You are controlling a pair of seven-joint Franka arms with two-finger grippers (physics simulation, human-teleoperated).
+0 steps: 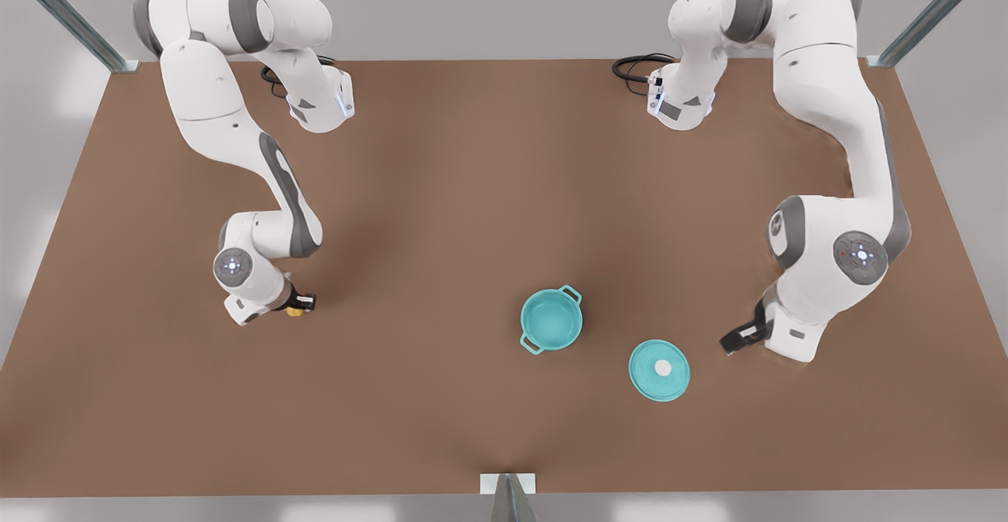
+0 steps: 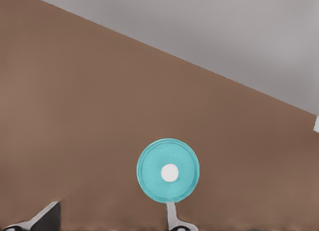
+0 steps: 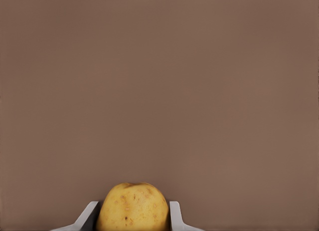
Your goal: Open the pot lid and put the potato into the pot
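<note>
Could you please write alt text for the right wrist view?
A yellow potato sits between the right tool's two pale fingers, which close against its sides. Behind it lies a bare brown table.

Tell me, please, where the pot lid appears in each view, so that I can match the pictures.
Front view: the pot lid lies flat on the brown table, off the pot and toward the front view's right of it, near the left gripper.
Left wrist view: the lid lies on the table just beyond the fingers.
Right wrist view: no lid; the potato sits between the fingers.
Shared landmark: the lid's white knob.
</note>
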